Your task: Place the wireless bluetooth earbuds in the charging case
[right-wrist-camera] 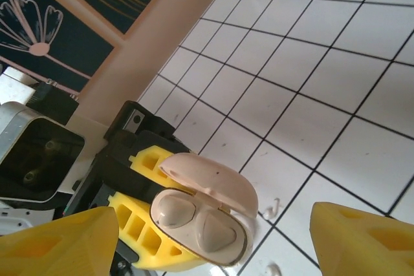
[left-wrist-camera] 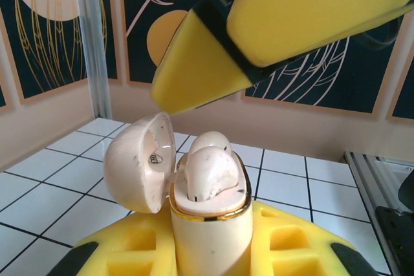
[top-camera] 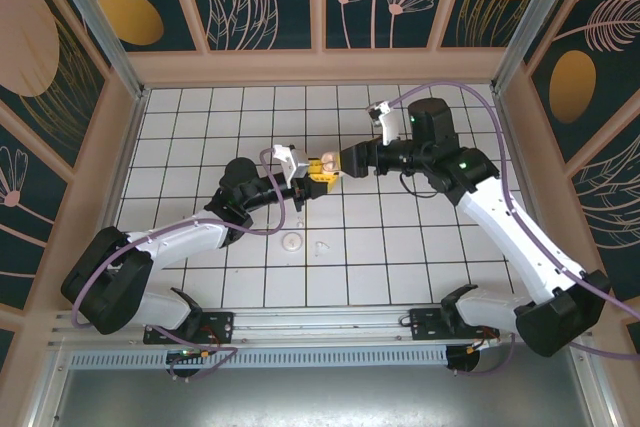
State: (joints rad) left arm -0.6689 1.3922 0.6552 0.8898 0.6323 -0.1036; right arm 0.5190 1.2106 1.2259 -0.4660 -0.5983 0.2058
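Charging case [left-wrist-camera: 210,237]: open, upright and held clear above the tiled table [top-camera: 400,247], near the table's middle in my top camera. Its lid [left-wrist-camera: 139,159] is swung out to the left in my left wrist camera; a gold rim rings its mouth.

Earbuds [left-wrist-camera: 210,169]: both sit in the wells of the case, side by side, their tops rising above the rim; I cannot tell from these angles whether they are pressed fully home.

Left gripper [top-camera: 318,173]: its yellow fingers [left-wrist-camera: 291,240] are clamped on the lower body of the case from both sides.

Right gripper [top-camera: 347,160]: just beside the case and facing the left gripper. Its yellow fingers [right-wrist-camera: 58,240] are spread wide with nothing between them; in my left wrist camera they hang above the open case without touching it.

White disc [top-camera: 293,241]: flat on the table, nearer the arm bases and well apart from the case; a small pale scrap [top-camera: 320,246] lies just beside it, too small for me to identify.
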